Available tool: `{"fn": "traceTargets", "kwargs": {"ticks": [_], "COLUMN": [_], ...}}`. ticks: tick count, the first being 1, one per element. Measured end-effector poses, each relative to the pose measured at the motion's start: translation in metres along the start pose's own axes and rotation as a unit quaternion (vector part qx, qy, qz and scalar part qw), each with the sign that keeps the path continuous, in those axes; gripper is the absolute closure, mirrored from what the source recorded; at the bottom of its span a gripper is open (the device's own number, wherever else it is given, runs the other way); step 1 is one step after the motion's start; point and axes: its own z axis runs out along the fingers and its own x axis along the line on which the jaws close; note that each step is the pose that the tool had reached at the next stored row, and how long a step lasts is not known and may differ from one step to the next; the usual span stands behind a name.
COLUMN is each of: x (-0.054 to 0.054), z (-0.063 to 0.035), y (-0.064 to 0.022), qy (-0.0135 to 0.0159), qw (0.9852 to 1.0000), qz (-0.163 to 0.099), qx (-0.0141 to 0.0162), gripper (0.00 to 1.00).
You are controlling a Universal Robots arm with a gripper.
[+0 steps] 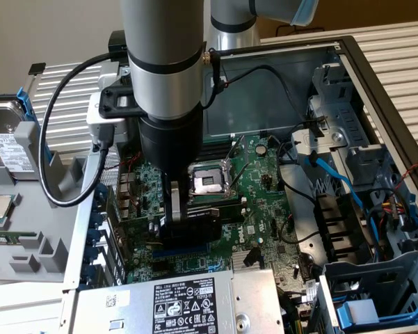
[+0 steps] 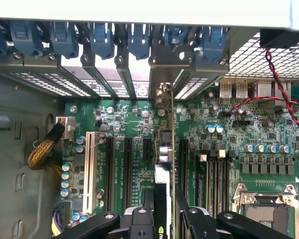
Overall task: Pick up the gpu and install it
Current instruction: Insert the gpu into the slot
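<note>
- The pick-up is done. Your hand (image 1: 184,212) is pinching the gpu (image 1: 195,226), one finger on each face, and carries the card on edge inside the open case (image 1: 278,83).
- In the exterior view, the gpu sits at about 7 o'clock from the CPU socket (image 1: 209,182). It is low over the motherboard (image 1: 264,202) and at 12 o'clock from the power supply (image 1: 188,306).
- In the wrist view you look straight along the card's edge. The gpu (image 2: 165,149) runs parallel to the black expansion slots (image 2: 127,159) and passes between the fingers (image 2: 139,224). Its metal bracket end reaches the rear slot openings under the blue latches (image 2: 102,37).
- My judgement is that the card is lined up with its slot and looks to be down near board level. Neither view shows you whether the edge connector is pressed fully home.
- Not yet done, as far as it shows: seating is unconfirmed, the hand has not let go, and no latch is visibly closed over the bracket.
</note>
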Motion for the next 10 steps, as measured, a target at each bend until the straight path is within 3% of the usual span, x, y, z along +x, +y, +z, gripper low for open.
{"fn": "traceTargets", "kwargs": {"ticks": [10], "x": [0.0003], "z": [-0.0006], "y": [0.0009], "qy": [0.0000], "qw": [1.0000], "qz": [0.000], "qx": [-0.0001], "gripper": [0.73]}}
